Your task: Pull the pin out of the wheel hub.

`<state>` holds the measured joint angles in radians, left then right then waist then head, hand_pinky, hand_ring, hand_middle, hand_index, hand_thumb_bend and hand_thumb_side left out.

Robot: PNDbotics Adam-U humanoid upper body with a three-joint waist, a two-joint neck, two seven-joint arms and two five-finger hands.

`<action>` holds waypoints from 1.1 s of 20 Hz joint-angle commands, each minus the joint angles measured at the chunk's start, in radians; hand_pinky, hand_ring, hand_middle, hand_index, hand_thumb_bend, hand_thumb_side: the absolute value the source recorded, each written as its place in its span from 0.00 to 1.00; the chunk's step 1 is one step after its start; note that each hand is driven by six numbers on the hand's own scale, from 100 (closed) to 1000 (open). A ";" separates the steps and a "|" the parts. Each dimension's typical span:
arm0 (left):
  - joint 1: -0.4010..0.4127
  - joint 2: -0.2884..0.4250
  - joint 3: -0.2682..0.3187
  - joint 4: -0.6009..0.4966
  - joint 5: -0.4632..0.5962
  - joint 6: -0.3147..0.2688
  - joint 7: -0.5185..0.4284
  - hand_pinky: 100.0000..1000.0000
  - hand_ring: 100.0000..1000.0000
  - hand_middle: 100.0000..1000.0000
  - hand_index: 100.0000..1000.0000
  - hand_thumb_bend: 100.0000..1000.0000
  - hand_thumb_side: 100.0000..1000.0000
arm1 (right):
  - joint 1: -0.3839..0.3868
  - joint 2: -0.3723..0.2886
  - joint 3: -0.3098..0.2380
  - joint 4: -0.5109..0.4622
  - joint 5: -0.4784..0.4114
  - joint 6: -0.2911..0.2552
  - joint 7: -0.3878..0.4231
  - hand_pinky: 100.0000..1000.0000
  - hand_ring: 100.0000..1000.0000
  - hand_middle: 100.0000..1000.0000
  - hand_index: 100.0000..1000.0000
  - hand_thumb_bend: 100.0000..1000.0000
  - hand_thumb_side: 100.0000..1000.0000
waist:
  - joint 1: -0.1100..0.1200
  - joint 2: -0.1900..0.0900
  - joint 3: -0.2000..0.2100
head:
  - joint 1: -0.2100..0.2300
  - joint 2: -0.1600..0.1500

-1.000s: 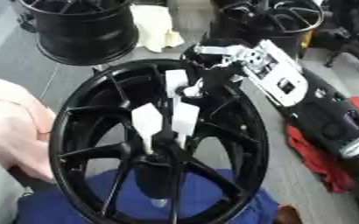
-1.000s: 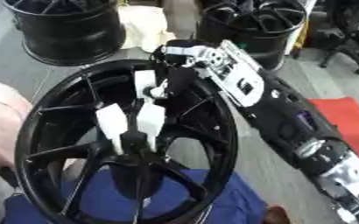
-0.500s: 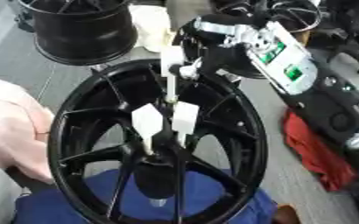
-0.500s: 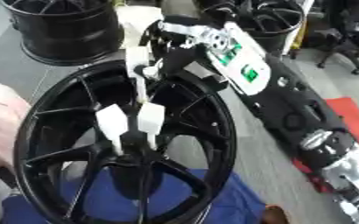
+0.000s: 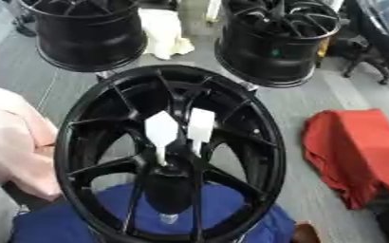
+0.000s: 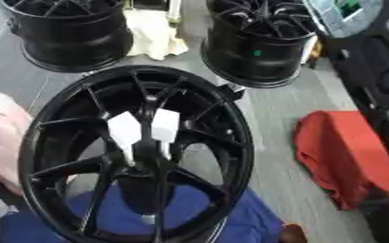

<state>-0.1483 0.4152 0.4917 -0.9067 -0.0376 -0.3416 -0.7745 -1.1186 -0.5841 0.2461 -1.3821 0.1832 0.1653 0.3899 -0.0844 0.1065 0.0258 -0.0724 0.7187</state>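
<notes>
While the black wheel hub (image 5: 169, 152) stands tilted in the middle, resting on a blue cloth (image 5: 239, 213), two white pins (image 5: 174, 130) sit side by side at its centre, between the spokes. Only part of the back of one robot hand is visible, so I cannot tell the state of the fingers. A red cloth (image 5: 356, 152) lies to the right, and two more black wheels (image 6: 256, 40) stand behind. At the left edge is something pink, perhaps a person's sleeve (image 5: 11, 147).
</notes>
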 commanded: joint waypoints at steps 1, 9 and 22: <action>0.000 0.041 0.014 -0.008 0.005 -0.128 -0.132 0.75 0.69 0.64 0.81 0.28 0.71 | 0.016 -0.088 -0.078 0.003 0.009 -0.008 -0.045 0.34 0.39 0.35 0.40 0.06 0.23 | 0.005 -0.017 -0.007 | 0.010 0.000; 0.002 0.041 0.030 0.000 0.022 -0.131 -0.114 0.75 0.69 0.65 0.81 0.28 0.71 | 0.217 -0.238 -0.282 0.076 -0.003 0.000 -0.171 0.37 0.41 0.36 0.41 0.06 0.21 | 0.014 0.000 -0.036 | 0.023 -0.025; -0.009 0.041 0.037 0.030 0.044 -0.158 -0.083 0.75 0.69 0.64 0.81 0.28 0.71 | 0.565 0.001 -0.629 0.237 0.132 0.090 -0.385 0.66 0.67 0.74 0.84 0.30 0.37 | 0.036 0.035 -0.075 | 0.033 -0.073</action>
<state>-0.1500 0.4231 0.5218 -0.8703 0.0033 -0.3753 -0.7408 -0.5438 -0.5822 -0.3431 -1.1313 0.3111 0.2606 0.0266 -0.0497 0.1516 -0.0486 -0.0353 0.6610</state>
